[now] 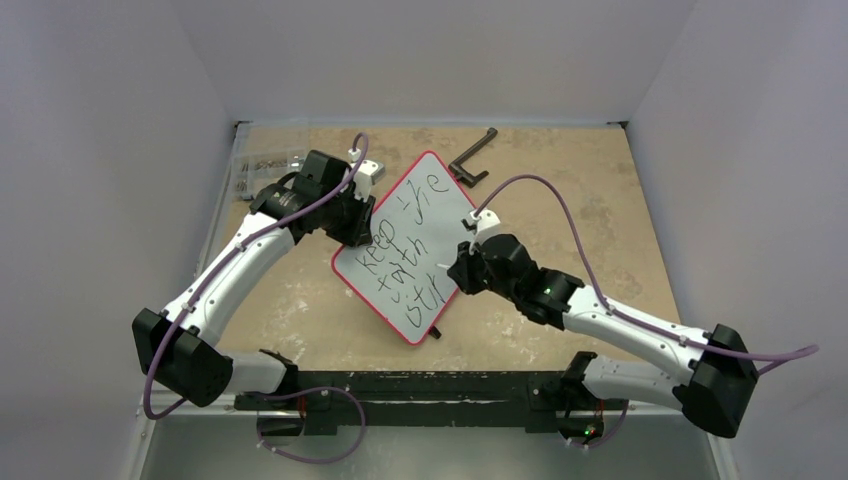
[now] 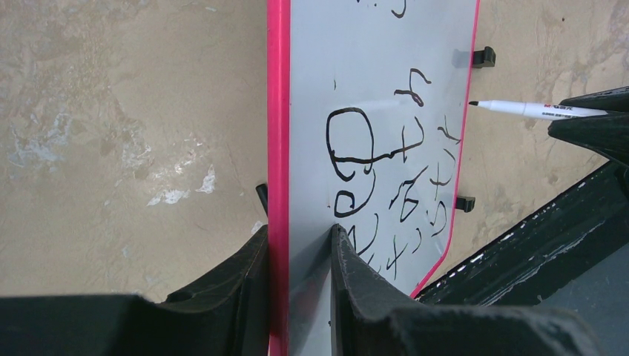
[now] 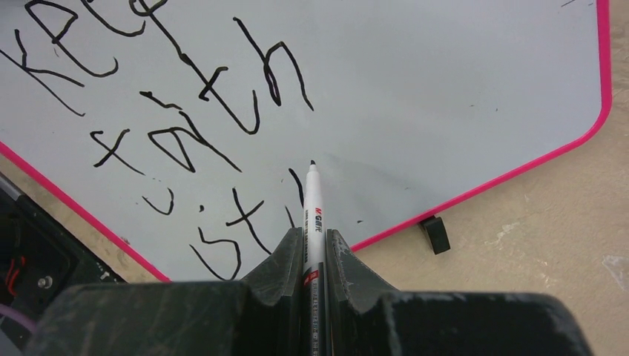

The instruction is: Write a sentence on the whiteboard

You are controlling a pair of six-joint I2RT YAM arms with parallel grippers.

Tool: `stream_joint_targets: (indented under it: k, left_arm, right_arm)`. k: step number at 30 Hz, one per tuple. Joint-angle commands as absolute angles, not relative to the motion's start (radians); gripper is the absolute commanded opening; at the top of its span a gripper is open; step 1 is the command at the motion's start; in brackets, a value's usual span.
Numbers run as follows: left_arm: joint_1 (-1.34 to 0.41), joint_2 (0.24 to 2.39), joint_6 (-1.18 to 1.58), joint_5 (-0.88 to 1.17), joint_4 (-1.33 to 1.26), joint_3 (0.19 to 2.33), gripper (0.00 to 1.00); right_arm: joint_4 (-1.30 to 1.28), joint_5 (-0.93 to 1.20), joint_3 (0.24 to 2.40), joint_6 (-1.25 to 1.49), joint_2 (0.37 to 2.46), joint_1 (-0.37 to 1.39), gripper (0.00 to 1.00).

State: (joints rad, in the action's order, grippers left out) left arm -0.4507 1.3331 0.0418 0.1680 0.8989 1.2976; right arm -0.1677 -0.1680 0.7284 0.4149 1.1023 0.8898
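The flat grey-white whiteboard (image 1: 450,218) with a thin red rim is held up turned cornerwise over the middle of the tan speckled surface (image 1: 560,200). The left pincer (image 2: 299,237) is clamped on the whiteboard's left edge, one finger on each side. The right pincer (image 3: 313,236) is squeezed tight on a thin white marker (image 3: 312,200) at the whiteboard's near right side. The marker's black tip is at the third line of the black words (image 1: 400,250), which read about "keep the faith str". I cannot tell if it touches.

sentence (image 3: 185,137): last line unfinished | marker (image 3: 312,215): rear end hidden
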Motion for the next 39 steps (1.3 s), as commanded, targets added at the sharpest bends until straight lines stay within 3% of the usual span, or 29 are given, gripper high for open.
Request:
stream_joint_targets:
  k: [1,18,39]
  left_arm:
    - [-0.436,1.327,-0.044,-0.042,0.932,1.290,0.00]
    - [-0.435,1.331,-0.044,-0.041,0.931,1.290,0.00]
    - [-0.435,1.333,-0.042,-0.037,0.932,1.292,0.00]
  right_arm:
    - [-0.139,-0.213,0.687,0.423,1.049,0.887,0.00]
    - [-0.080,-0.170,0.677,0.407,1.128,0.861,0.00]
    - [-0.063,-0.062,0.554,0.430,1.080,0.861,0.00]
